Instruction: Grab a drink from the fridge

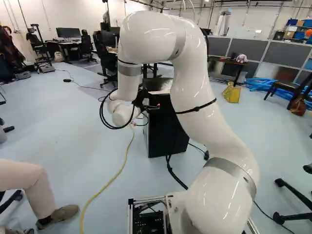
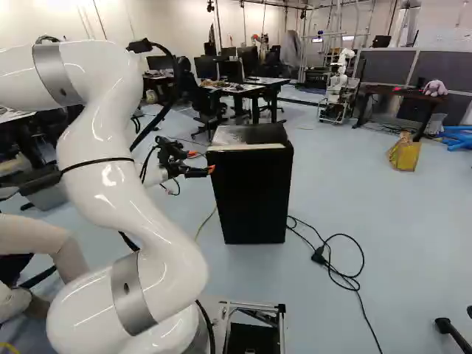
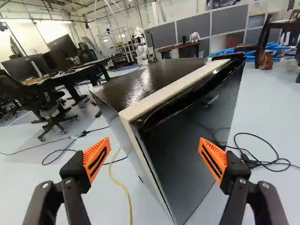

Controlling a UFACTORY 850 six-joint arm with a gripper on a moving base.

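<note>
The black mini-fridge (image 2: 254,199) stands upright on the floor (image 2: 332,199), in the middle of the scene, ahead of the white arm (image 1: 204,109). The two-finger gripper (image 2: 203,161) is at the near left side of this fridge, and its orange-padded fingers are well apart, with nothing clamped in them. In the wrist view, the near top corner of the fridge lies ahead, in the direction between the fingers. A yellow cable (image 1: 115,178) runs on the floor to the near left, and a black cable with a plug (image 2: 318,255) lies just to the right of the fridge. At the far right there are a yellow bag (image 2: 404,155) and a desk (image 2: 391,91) carrying a plush toy (image 2: 435,88)
</note>
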